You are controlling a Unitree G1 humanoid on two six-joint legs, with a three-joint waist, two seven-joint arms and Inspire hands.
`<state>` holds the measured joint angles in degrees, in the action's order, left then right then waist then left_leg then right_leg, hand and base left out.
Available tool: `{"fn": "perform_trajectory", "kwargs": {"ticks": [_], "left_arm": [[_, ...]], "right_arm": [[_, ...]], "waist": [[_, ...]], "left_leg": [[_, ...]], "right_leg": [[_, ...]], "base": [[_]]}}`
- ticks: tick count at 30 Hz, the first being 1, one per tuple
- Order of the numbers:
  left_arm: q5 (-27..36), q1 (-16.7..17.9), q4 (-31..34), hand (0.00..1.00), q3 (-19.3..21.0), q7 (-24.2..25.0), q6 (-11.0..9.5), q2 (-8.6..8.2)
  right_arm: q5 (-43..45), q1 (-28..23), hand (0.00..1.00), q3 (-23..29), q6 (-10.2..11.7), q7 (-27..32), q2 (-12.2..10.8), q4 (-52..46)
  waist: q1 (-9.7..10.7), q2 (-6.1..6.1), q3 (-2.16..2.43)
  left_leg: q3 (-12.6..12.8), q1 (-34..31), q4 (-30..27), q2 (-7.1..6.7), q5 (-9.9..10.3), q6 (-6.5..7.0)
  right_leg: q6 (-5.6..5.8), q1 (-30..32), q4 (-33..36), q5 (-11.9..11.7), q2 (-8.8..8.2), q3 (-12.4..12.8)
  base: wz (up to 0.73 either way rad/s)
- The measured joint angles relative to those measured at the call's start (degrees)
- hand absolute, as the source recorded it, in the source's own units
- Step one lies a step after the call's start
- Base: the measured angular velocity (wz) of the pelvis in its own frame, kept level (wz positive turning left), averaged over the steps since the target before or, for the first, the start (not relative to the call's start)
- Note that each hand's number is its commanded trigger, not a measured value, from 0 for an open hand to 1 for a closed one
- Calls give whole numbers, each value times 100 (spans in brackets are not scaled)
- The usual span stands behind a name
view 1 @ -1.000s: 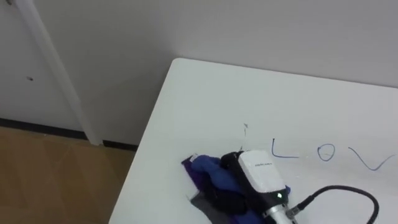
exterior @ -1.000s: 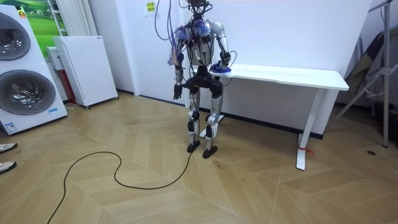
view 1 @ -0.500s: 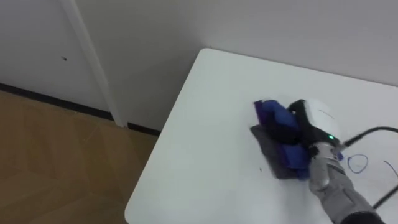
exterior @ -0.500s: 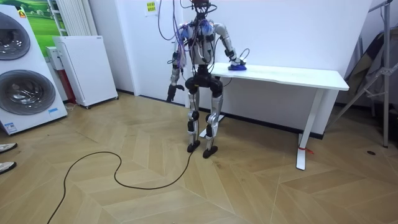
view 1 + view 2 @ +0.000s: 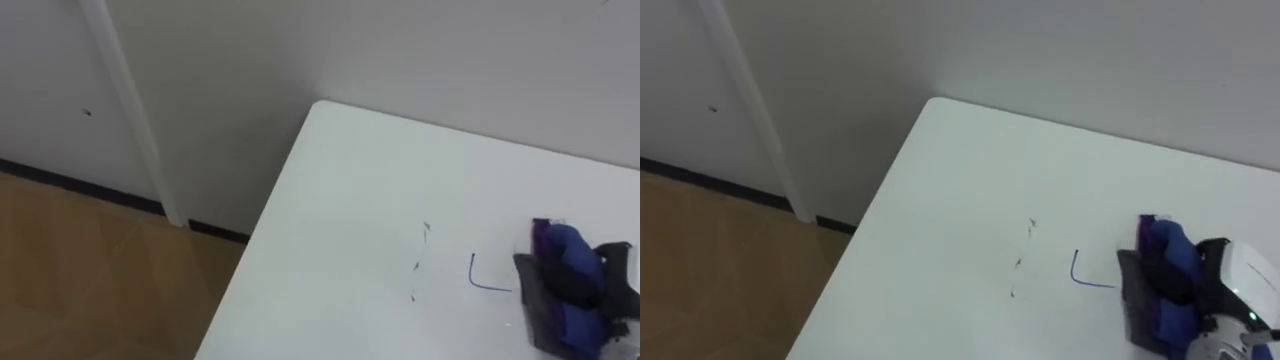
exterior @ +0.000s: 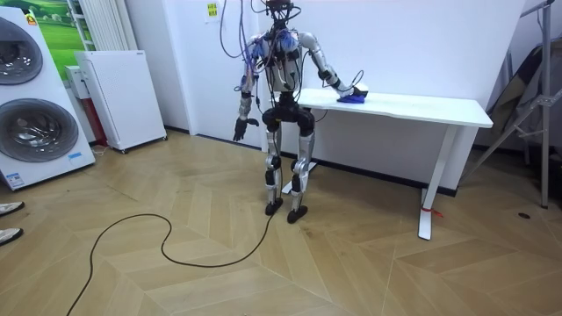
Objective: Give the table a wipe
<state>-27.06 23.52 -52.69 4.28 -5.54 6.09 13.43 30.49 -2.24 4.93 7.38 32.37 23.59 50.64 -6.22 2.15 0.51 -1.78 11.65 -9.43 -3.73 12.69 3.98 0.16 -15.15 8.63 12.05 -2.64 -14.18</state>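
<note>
A crumpled blue, purple and grey cloth (image 5: 1158, 285) lies on the white table (image 5: 960, 200), at the right edge of the eye views. My right hand (image 5: 1240, 272) sits on its right side with dark fingers curled into the folds. Just left of the cloth (image 5: 562, 285) is a blue L-shaped pen stroke (image 5: 486, 279), with a few small dark specks (image 5: 420, 250) further left. In the room view I stand at the table's (image 6: 421, 105) left end, right arm stretched out over the top to the cloth (image 6: 355, 96). My left hand (image 6: 239, 132) hangs relaxed at my side.
The table's near-left corner and left edge border wood floor (image 5: 90, 270). A white wall and a white vertical trim (image 5: 130, 110) stand behind. In the room view, a white cabinet (image 6: 118, 96) and washing machines (image 6: 31, 105) stand off to the left.
My right hand has swept the cloth along the table, toward the room view's right, from near the corner to past the pen stroke. The head camera shifted as well.
</note>
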Motion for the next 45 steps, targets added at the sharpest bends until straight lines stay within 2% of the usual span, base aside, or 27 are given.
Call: {"fn": "perform_trajectory", "kwargs": {"ticks": [4,5,7,9,11,13,15,19,20,22,24,26,28,29,30,31,32,33,36,41,45], "left_arm": [[2,-32,4,0,-27,-1,-10,-99],[-2,-32,3,0,-98,-1,-6,-123],[2,-48,-6,0,-165,10,6,-157],[10,-143,-19,0,-308,57,44,-189],[-1,-213,-19,0,-369,127,103,-228],[-10,-217,-23,0,-382,142,153,-294],[-9,-302,-20,0,-450,179,218,-330],[-8,-241,-20,0,-497,251,279,-368],[-10,-180,18,0,-497,276,283,-370],[-2,4,207,0,-466,283,283,-364],[3,73,220,0,-441,281,307,-345],[3,53,228,0,-453,280,306,-345],[2,33,228,0,-429,272,300,-332],[0,12,222,0,-420,249,294,-305],[-7,12,222,0,-353,245,286,-296],[-8,12,222,0,-299,245,277,-295],[-8,26,223,0,-158,232,266,-296],[-6,60,229,0,-23,204,261,-298],[-4,62,228,0,151,162,227,-246],[-6,106,229,0,279,103,203,-248],[-8,111,221,0,177,104,219,-287]], "right_arm": [[177,32,100,-232,-242,-10,-59,-278],[244,44,100,-322,-401,-52,-102,-446],[590,42,100,-463,-558,-97,-208,-762],[967,52,100,-937,-723,-247,-306,-1357],[1423,52,100,-1294,-850,-422,-431,-1802],[1821,53,100,-1706,-991,-671,-582,-2235],[2212,54,100,-2182,-1067,-996,-864,-2678],[2360,124,100,-2428,-990,-1223,-1130,-2830],[2351,162,100,-2427,-982,-1273,-1138,-2849],[2319,173,100,-2395,-930,-1270,-1128,-2864],[2128,139,100,-2379,-730,-1181,-1082,-2751],[2076,92,100,-2322,-554,-978,-1070,-2546],[1927,-23,100,-2161,-428,-761,-1065,-2414],[1859,-137,100,-2026,-342,-643,-1027,-2353],[1854,-246,100,-1843,-293,-543,-983,-2304],[1838,-318,100,-1727,-267,-470,-959,-2268],[1730,-486,100,-1468,-193,-305,-929,-2167],[1583,-585,100,-1226,-157,-172,-915,-2032],[1190,-598,100,-748,18,148,-789,-1424],[778,-603,100,-85,75,378,-661,-807],[674,-551,100,-69,3,378,-624,-764]], "waist": [[-40,-41,3],[-76,-59,-5],[-132,-93,-10],[-213,-170,-66],[-236,-192,-78],[-385,-223,-87],[-526,-239,-90],[-710,-257,-74],[-711,-268,-49],[-674,-226,-50],[-589,-193,-47],[-396,-185,-46],[-316,-177,-45],[-275,-130,-11],[-199,-136,19],[-172,-140,18],[-139,-88,5],[-77,-112,28],[75,-58,34],[205,-41,38],[241,-44,49]], "left_leg": [[41,27,-7,1,0,0],[113,49,-7,9,0,0],[125,13,-17,23,4,7],[119,-74,-10,65,10,15],[125,-107,-19,91,7,9],[173,-110,-12,112,-9,-17],[159,-145,-16,119,-47,-51],[129,-195,-17,103,-67,-48],[124,-228,-29,96,-78,-40],[137,-256,-31,96,-79,-40],[114,-257,-29,89,-79,-39],[100,-251,-33,71,-79,-39],[109,-236,-36,61,-80,-38],[109,-229,-35,39,-80,-36],[134,-213,-31,23,-84,-30],[158,-193,-31,20,-86,-27],[157,-150,-28,10,-85,-26],[152,-143,-25,5,-83,-22],[153,-98,-15,0,-56,23],[148,-120,-94,-14,-44,49],[117,-139,-138,-18,-44,50]], "right_leg": [[11,-2,-5,7,2,84],[26,17,-3,16,7,145],[35,58,-2,23,26,150],[-10,170,15,-4,70,141],[-38,233,60,-21,92,146],[-78,316,114,-3,99,143],[-114,350,101,15,102,141],[-109,358,100,34,80,66],[-104,404,105,37,68,42],[-99,425,98,33,64,16],[-98,383,89,33,56,-33],[-96,369,86,33,40,-19],[-93,335,73,35,27,-20],[-74,302,26,43,13,-14],[-45,267,2,50,-4,-10],[-39,242,-3,47,-10,-6],[-28,199,-5,45,-20,10],[-19,165,-5,44,-27,12],[6,122,5,53,-35,10],[22,105,14,55,-51,-8],[27,81,3,51,-43,-8]], "base": [[-18],[-29],[-32],[-29],[-15],[-13],[4],[16],[11],[4],[8],[27],[18],[9],[10],[7],[0],[0],[2],[1],[5]]}}
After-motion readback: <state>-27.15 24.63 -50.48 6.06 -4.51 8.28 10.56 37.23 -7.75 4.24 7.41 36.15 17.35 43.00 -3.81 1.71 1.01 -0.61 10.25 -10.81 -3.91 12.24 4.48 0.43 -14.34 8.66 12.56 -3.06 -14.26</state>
